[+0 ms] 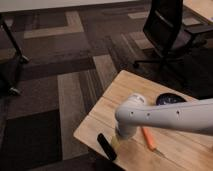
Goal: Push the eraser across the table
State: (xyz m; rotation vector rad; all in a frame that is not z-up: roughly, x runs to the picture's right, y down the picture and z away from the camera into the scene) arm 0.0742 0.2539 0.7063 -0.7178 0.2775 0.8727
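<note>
The eraser (106, 146), a dark oblong block, lies at the near left edge of the surface (125, 90), just under the white arm (165, 116). The tool (118, 140) hangs below the arm's rounded joint, right beside the eraser; the joint covers most of it. An orange marker (148, 138) lies just right of it, and a dark round dish (170, 99) peeks from behind the arm. Beyond the pale planks: patterned carpet (70, 60) and a black office chair (167, 30).
</note>
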